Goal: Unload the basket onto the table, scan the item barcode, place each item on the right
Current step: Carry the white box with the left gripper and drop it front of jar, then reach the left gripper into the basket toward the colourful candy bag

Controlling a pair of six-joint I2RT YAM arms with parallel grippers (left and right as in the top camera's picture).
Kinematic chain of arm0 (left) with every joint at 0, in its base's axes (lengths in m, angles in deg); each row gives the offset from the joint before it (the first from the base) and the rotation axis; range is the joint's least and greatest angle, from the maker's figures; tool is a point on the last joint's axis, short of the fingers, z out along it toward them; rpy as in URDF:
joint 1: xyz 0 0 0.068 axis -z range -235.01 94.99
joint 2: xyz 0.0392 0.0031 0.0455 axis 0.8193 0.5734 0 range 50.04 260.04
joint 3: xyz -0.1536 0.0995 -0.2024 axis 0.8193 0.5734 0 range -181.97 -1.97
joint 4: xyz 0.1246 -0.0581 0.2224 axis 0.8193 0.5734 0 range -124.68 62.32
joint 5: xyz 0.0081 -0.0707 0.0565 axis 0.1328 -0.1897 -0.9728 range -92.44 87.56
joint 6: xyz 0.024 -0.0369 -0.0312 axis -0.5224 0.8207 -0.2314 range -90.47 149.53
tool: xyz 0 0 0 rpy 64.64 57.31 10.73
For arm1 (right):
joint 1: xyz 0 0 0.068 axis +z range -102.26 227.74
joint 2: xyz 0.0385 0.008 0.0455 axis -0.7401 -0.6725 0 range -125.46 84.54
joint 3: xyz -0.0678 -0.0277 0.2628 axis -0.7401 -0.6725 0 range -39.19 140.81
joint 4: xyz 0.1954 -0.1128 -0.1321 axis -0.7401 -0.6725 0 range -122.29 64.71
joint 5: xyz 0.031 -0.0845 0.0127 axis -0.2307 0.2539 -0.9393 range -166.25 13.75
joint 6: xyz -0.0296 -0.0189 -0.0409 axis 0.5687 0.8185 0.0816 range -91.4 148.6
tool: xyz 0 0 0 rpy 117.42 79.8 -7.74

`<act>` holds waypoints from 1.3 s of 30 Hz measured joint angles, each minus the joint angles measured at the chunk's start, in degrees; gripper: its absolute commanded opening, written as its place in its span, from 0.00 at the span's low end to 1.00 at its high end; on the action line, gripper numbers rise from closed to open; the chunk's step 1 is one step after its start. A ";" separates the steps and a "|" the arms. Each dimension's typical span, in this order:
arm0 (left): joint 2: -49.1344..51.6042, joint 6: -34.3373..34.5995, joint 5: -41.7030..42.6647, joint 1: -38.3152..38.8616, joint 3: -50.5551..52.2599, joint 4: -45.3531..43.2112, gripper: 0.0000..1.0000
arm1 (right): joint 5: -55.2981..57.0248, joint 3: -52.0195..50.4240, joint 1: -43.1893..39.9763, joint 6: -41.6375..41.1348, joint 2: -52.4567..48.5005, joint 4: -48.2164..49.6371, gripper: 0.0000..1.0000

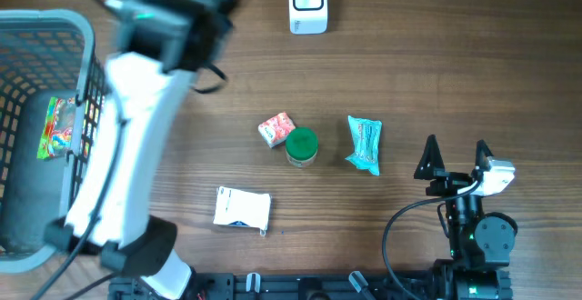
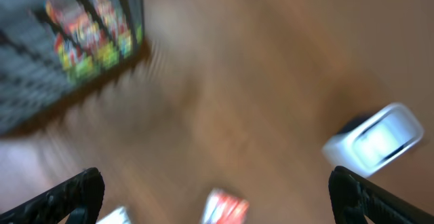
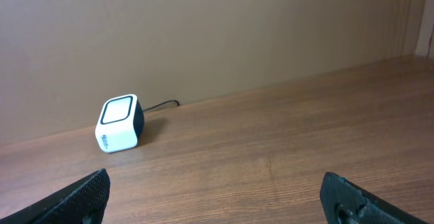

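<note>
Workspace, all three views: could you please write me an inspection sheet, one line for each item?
Surface: brown wooden table, no spill seen.
Job's things: white scanner at the far edge; red-white packet beside green-lidded jar; teal packet; white packet; grey basket at the left, holding a colourful packet.
Clutter: nothing seen.
Grippers: left gripper open, empty, its view blurred; right gripper open, empty, right of the teal packet.
Cables: scanner cable runs towards the wall; black cable loops by the right arm's base.
Surroundings: plain wall behind the table.
</note>
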 measured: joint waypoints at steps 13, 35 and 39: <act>-7.32 -2.12 10.99 -51.23 3.87 -4.59 1.00 | 0.00 0.00 0.00 0.00 0.00 0.02 1.00; 11.67 -16.94 28.00 -54.36 49.75 -50.16 0.04 | 0.00 0.00 0.00 0.00 0.00 0.02 1.00; 10.60 -17.46 29.18 -54.45 49.00 -45.97 0.04 | 0.00 0.00 0.00 0.00 0.00 0.02 1.00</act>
